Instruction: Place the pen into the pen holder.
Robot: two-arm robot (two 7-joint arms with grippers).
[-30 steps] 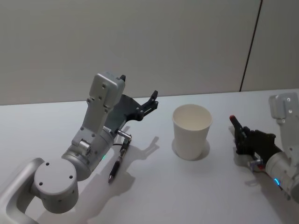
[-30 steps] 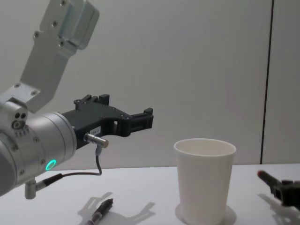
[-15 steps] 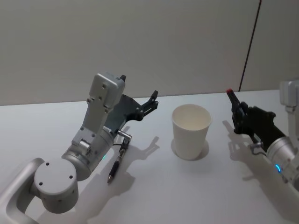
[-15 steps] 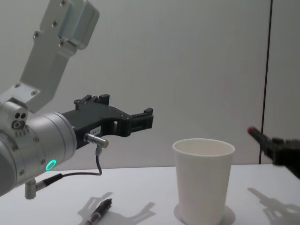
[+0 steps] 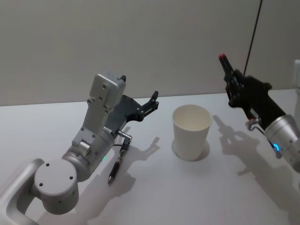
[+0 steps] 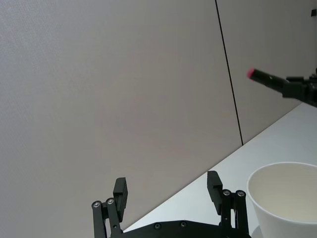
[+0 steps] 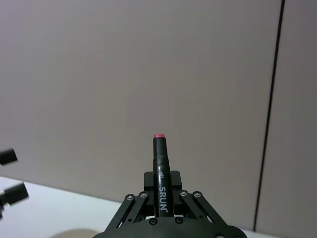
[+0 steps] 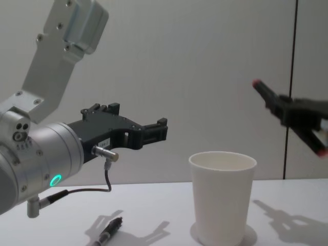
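A black pen (image 5: pixel 227 69) with a red end is clamped in my right gripper (image 5: pixel 233 83), which is shut on it. The pen points up and away, in the air to the right of the pen holder and above its rim. The right wrist view shows the pen (image 7: pixel 161 171) standing out from the right gripper (image 7: pixel 162 184). The pen holder (image 5: pixel 192 131), a white paper cup, stands upright and empty at mid-table, and the chest view shows the pen holder (image 8: pixel 221 197) from the side. My left gripper (image 5: pixel 138 87) hovers open to the left of the cup, holding nothing.
A second dark pen (image 5: pixel 115 168) lies on the white table (image 5: pixel 187 197) below the left arm, and the chest view has this pen (image 8: pixel 109 231) at its lower left. A grey wall with a dark vertical seam (image 5: pixel 251 42) stands behind the table.
My right gripper has risen from near the tabletop, carrying the pen up and a little closer to the cup. The left arm and the cup have stayed put.
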